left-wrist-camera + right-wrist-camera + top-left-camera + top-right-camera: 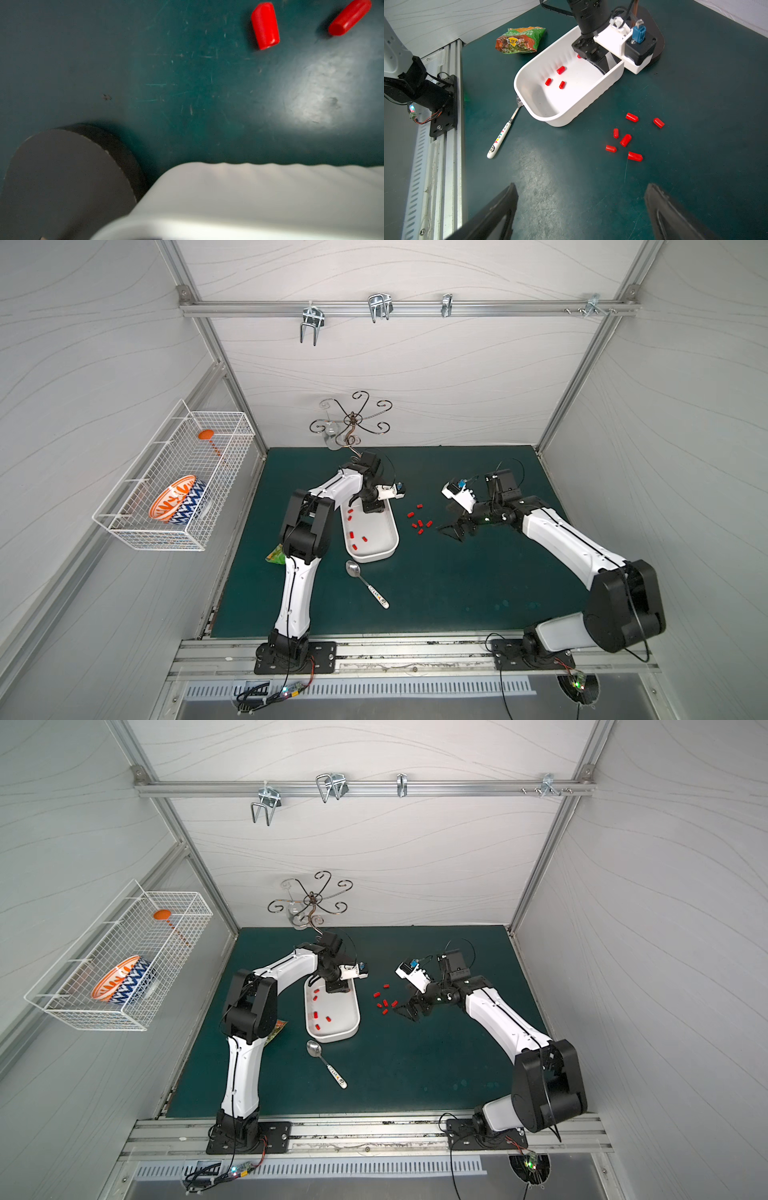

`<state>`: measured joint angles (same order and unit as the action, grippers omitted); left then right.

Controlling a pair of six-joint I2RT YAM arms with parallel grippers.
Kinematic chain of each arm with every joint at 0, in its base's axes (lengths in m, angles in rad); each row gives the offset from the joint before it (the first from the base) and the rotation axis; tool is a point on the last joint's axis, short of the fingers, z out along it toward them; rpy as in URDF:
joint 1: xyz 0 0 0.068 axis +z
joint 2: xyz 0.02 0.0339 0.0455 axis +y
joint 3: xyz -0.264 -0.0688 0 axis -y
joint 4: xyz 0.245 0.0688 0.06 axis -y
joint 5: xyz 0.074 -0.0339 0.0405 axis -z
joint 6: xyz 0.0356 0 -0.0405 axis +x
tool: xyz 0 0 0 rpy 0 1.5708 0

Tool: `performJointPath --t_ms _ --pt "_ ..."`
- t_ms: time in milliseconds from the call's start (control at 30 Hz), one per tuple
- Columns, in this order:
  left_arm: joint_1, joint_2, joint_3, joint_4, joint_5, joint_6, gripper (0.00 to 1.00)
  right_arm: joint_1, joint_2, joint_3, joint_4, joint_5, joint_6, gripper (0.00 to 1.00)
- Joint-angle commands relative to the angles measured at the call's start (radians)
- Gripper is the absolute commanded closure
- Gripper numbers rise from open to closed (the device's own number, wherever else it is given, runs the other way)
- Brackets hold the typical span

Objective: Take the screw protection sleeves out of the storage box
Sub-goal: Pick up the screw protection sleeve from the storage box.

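Note:
The white storage box [371,559] [332,1040] lies on the green mat. Several red screw protection sleeves [351,534] [560,70] rest on its floor. Several more sleeves [419,524] [625,140] are scattered on the mat to its right, and two sleeves [265,26] show in the left wrist view. My left gripper [371,508] [598,60] reaches down into the box's far end, closing on that end wall [259,193]. My right gripper [451,532] [581,187] hovers open just right of the loose sleeves, holding nothing.
A spoon [365,583] lies in front of the box, and a snack bag [521,39] sits to its left by the left arm. A metal hook stand [353,418] with a black base [62,176] stands behind the box. A wire basket [124,526] on the left wall holds a patterned bowl [176,499].

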<state>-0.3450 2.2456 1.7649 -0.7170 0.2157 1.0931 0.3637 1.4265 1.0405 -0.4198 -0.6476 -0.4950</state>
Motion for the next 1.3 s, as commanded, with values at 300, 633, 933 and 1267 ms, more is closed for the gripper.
performJointPath --t_ms 300,633,933,1267 --pt "-0.011 0.042 0.037 -0.051 0.006 0.041 0.70 -0.025 -0.033 -0.007 -0.012 -0.009 -0.001 0.01" --pt "-0.011 0.012 -0.027 -0.016 0.011 0.008 0.91 -0.032 -0.032 -0.009 -0.010 -0.006 -0.001 0.01" --pt "0.011 -0.112 -0.137 0.037 0.038 -0.044 1.00 -0.032 -0.028 -0.010 -0.009 -0.005 -0.004 0.01" --pt "0.024 -0.166 -0.171 0.025 0.057 -0.087 1.00 -0.033 -0.031 -0.010 -0.009 -0.002 -0.007 0.01"
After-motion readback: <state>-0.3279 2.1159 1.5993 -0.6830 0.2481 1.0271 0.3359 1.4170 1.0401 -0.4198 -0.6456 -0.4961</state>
